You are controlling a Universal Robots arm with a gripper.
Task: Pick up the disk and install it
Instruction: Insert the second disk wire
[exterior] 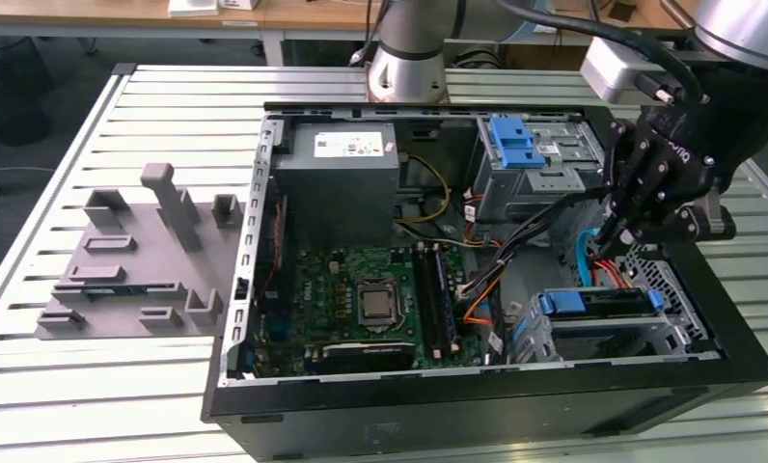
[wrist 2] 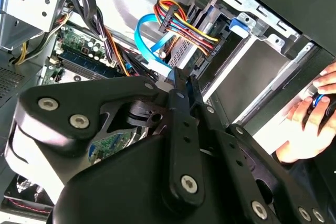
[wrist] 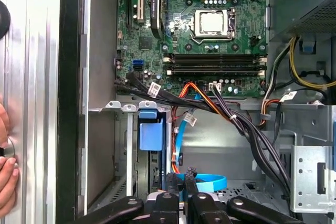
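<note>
Well, my gripper [exterior: 619,231] hangs inside the open computer case [exterior: 358,405], on the exterior view's right, just above the near drive cage. My fingers look drawn together, and I can make out nothing held between them.

The disk [exterior: 599,305] sits in that cage at the near right corner of the case, its blue carrier facing the motherboard [exterior: 371,299]. It appears slotted in, though I cannot tell whether it is fully home.

I judge the disk dense for its size, stiff, and smooth on its metal faces, so it could slip from a light pinch. It would take knocks badly. The plastic carrier probably flexes, so I would grip across the long side edges, where the frame backs the metal, and avoid the label face and the blue tab.

The exterior view gives me the whole layout, including the grey fixture [exterior: 140,260] lying on the table [exterior: 49,386] at the far left. The first wrist view looks down along my fingers onto the carrier's blue tab [wrist: 151,132] and the blue data cable [wrist: 210,184] curling beside my fingertips. The second wrist view adds the bundle of coloured power wires [wrist 2: 184,24] close ahead, and a person's hand [wrist 2: 310,114] resting outside the case wall.
</note>
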